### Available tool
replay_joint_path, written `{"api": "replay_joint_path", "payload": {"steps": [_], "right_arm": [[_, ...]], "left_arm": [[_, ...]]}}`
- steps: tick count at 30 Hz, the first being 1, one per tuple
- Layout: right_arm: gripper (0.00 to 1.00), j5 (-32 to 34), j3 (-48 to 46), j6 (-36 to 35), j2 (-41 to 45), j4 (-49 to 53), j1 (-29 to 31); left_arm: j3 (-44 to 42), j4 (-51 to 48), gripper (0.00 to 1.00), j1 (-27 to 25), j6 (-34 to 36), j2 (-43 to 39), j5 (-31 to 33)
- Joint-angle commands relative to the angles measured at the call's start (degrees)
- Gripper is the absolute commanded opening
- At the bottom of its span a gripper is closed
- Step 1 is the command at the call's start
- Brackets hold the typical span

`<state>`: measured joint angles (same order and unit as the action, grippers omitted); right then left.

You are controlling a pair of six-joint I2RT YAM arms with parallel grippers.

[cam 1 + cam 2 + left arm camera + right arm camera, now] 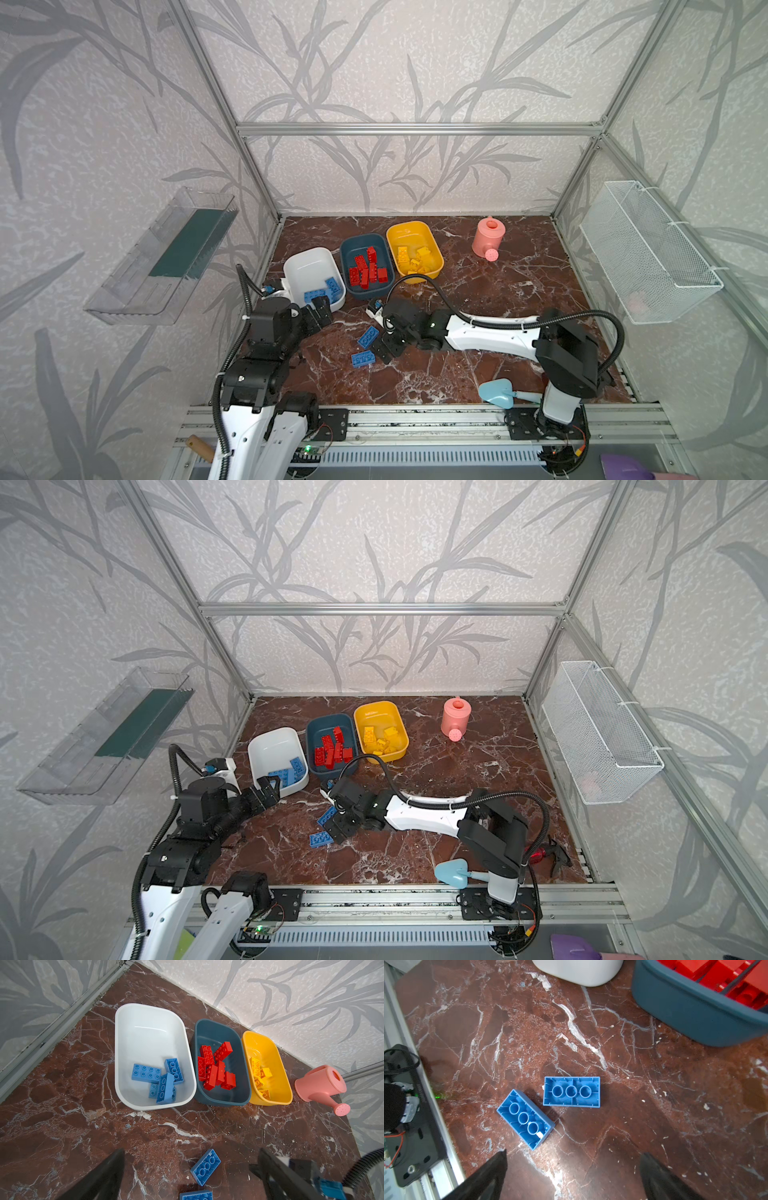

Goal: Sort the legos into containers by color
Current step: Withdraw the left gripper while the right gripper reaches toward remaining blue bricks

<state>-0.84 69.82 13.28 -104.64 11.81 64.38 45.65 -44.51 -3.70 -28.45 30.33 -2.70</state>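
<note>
- The left gripper (319, 311) is wide open and holds nothing. It sits near the front end of the white plastic tub (308, 264). In the left wrist view there is bare table between its fingers and the tub.
- The right gripper (573, 1153) is wide open too. Nothing is between its black fingers (483, 1176).
- Two loose blue plastic bricks lie on the red-brown marble table (478, 332), just in front of the right gripper's fingers. They are not between the fingers.
- The first loose brick (571, 1092) and the second loose brick (526, 1119) are both upside down, so you can see three rings inside each. They are close together, with a small gap between them.
- A few blue bricks in the white tub (164, 1080) are piled at its front end. One stands on its side and leans on the others.
- The dark teal plastic tub (358, 245) is right beside the white one. It holds a heap of red plastic bricks (368, 268).
- The yellow plastic tub (409, 232) is next in the row, right against the teal one. It holds the yellow plastic bricks (415, 261).
- A pink plastic watering can (489, 243) stands on the table, apart from the yellow tub.
</note>
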Motion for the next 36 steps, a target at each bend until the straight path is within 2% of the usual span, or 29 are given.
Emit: {"api": "replay_joint_path", "payload": {"steps": [1,13,25,36], "right_arm": [[0.99,1.43,4.10,-1.45,-2.98,4.34,0.94],[0.97,-0.48,16.79,-3.56,-13.53,11.55,1.28],[0.89,3.10,21.85,-2.14,-18.99,14.99,1.38],[0.89,4.77,21.91,-2.09,-19.37,14.20,1.38]], "left_arm": [[-0.66,0.61,0.99,-0.25,1.18,0.16,-0.30],[-0.65,0.64,0.99,-1.53,1.29,-0.04,-0.29],[-0.87,0.68,0.99,-2.55,1.22,-0.09,-0.29],[-0.80,0.57,0.98,-2.94,1.11,-0.05,0.01]]}}
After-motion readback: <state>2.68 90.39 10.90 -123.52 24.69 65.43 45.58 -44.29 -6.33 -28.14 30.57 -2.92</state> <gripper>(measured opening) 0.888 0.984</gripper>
